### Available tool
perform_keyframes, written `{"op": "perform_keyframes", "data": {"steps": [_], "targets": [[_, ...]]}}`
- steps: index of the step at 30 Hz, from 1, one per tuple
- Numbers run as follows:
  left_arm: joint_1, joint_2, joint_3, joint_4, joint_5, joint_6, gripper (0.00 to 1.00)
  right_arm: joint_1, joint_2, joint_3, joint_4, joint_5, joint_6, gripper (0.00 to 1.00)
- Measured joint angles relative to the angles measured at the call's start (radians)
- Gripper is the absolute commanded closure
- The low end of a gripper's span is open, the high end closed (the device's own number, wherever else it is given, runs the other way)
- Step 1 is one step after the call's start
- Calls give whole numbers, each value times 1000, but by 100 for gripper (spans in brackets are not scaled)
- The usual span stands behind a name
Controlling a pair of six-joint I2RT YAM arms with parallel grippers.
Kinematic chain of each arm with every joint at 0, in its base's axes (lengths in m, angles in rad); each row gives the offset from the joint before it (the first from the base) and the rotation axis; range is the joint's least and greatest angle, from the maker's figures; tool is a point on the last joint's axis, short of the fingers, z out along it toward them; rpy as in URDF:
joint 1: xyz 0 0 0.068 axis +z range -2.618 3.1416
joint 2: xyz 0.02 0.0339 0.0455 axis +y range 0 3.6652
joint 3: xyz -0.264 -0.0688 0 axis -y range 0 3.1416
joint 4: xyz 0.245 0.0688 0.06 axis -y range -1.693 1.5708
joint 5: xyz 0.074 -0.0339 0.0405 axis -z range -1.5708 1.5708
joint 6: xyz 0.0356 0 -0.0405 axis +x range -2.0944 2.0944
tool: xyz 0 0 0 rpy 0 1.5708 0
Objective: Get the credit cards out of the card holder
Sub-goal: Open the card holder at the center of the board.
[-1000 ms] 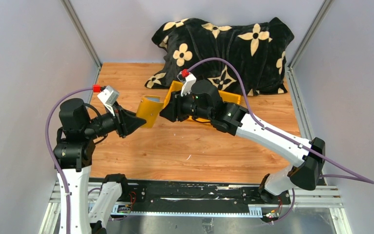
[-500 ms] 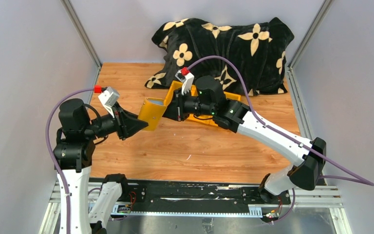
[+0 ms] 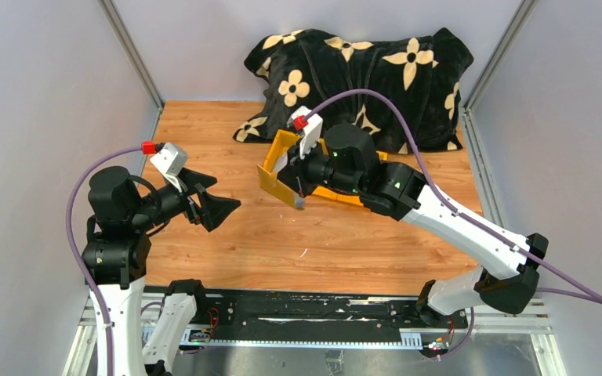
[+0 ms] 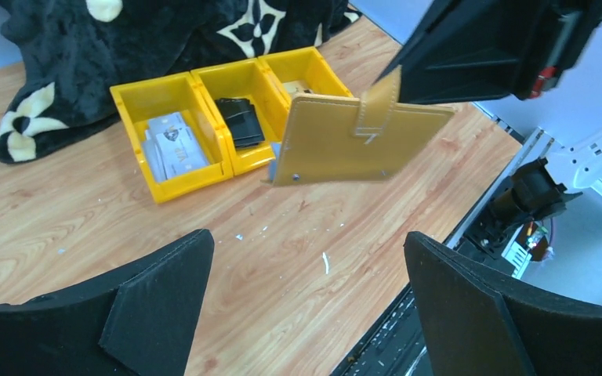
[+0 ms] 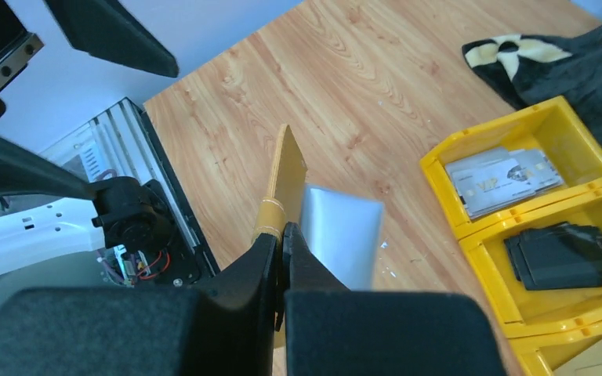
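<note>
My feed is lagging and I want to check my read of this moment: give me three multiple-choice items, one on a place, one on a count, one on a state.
1. Where do the loose credit cards lie?
A) in an end compartment of the yellow bin
B) in its middle compartment
C) outside the bin altogether

2. How many compartments has the yellow bin?
A) two
B) three
C) four

3. How is the left tool?
A) shut on a card
B) shut on the bin's rim
C) open and empty

Answers:
1 A: the cards sit in the end section, next to the one with the black pouch.
2 B: two dividers split it in three.
3 C: its fingers stand wide apart, and only the right tool holds the card holder, by its tab.
</note>
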Motion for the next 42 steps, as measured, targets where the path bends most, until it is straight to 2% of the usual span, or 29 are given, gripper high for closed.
{"op": "perform_keyframes", "data": {"steps": [7,11,14,15,23,28,30,37,42], "targets": [[0,-11,-30,1,-2,-5,0,146,60,123,-103,269,-106,100],[0,-31,-55,1,7,-5,0,245,235,339,-196,527,-118,100],[0,-61,-70,1,24,-2,0,290,350,470,-258,649,-115,100],[0,-95,-85,0,42,6,0,324,451,591,-314,732,-100,100],[0,-170,-145,10,-18,87,0,394,565,803,-356,813,-85,100],[0,-222,-190,55,-96,111,1,423,571,823,-331,826,-81,100],[0,-233,-195,85,-122,108,8,428,573,823,-320,826,-77,100],[0,-224,-195,146,-162,97,52,430,567,803,-296,830,-69,100],[0,-224,-195,158,-194,111,74,430,539,738,-286,840,-67,100]]}}
